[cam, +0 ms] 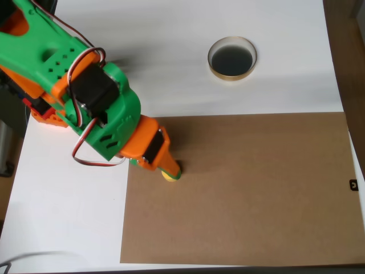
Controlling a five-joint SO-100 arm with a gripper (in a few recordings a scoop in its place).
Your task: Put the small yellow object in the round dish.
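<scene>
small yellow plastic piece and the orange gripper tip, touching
Cannot tell. In the overhead view the gripper covers most of the small yellow plastic piece, hiding any contact.

White bench (171,57) is carrying a brown board (245,194), which is covering its lower right portion in the overhead view. Soft daylight is falling evenly, leaving faint grey shading across the upper bench surface. Dark brown flooring (348,51) is showing along the right edge. A small black clip (353,185) is sitting at the board's right border.
</scene>
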